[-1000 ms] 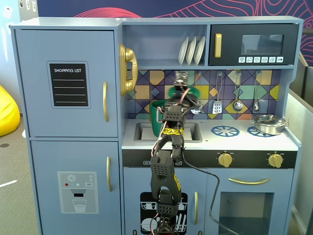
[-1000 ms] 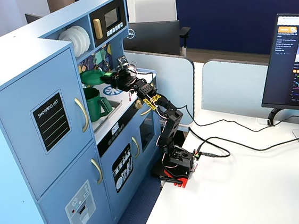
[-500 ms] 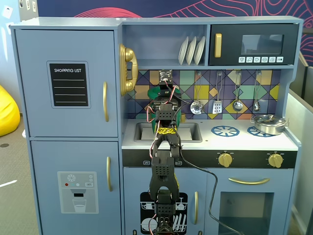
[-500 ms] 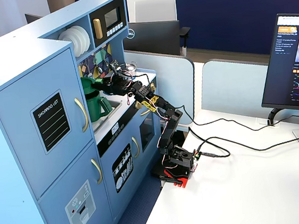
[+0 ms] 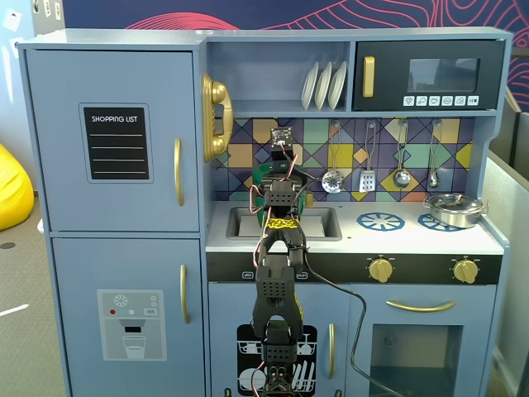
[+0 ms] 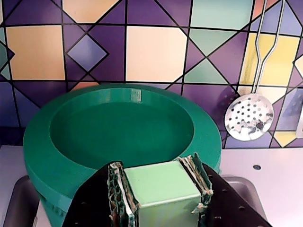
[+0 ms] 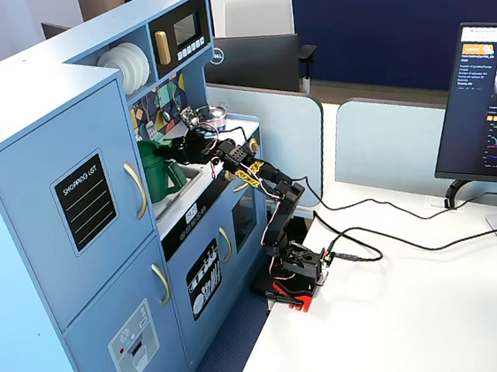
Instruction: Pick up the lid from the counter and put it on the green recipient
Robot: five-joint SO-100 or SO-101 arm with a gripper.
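Your gripper (image 6: 162, 194) is clamped on the pale green square knob (image 6: 163, 184) of the lid (image 6: 118, 132), 1 finger pressed against each side of it in the wrist view. The green recipient's open top fills most of that view, with a thick rim around its hollow, and it sits level in front of the tiled backsplash (image 6: 156, 52). Below its left edge you can see a strip of darker green side wall. To the right in the wrist view a perforated steel skimmer (image 6: 248, 117) hangs against the tiles.

In a fixed view your arm (image 5: 277, 273) reaches up from the foot of the toy kitchen and covers almost all of the green parts above the sink (image 5: 322, 223). In a fixed view from the side, the green recipient (image 7: 156, 171) stands upright at the sink with the gripper (image 7: 182, 144) at its top. The steel pot (image 5: 453, 208) rests on the right burner, well apart from the arm
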